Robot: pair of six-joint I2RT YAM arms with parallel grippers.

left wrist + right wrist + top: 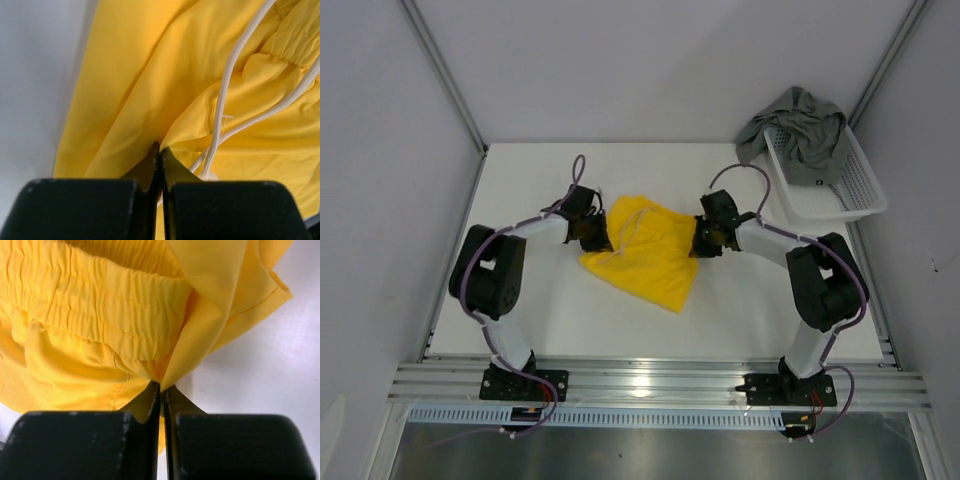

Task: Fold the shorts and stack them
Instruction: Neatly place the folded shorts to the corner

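The yellow shorts [645, 252] lie crumpled mid-table between both arms. At their left edge my left gripper [593, 238] is shut on a fold of the yellow cloth [150, 90], with the white drawstring [225, 90] running just right of the tips. At their right edge my right gripper [701, 243] is shut on the yellow shorts [100, 330] just below the gathered waistband [85, 295]. The grey-green shorts [798, 125] are heaped in the white mesh basket [855, 190] at the back right.
White table [530, 310] under the cloth. Grey walls close in on the left and right, with metal frame posts at the back corners. An aluminium rail [650, 382] runs along the near edge by the arm bases.
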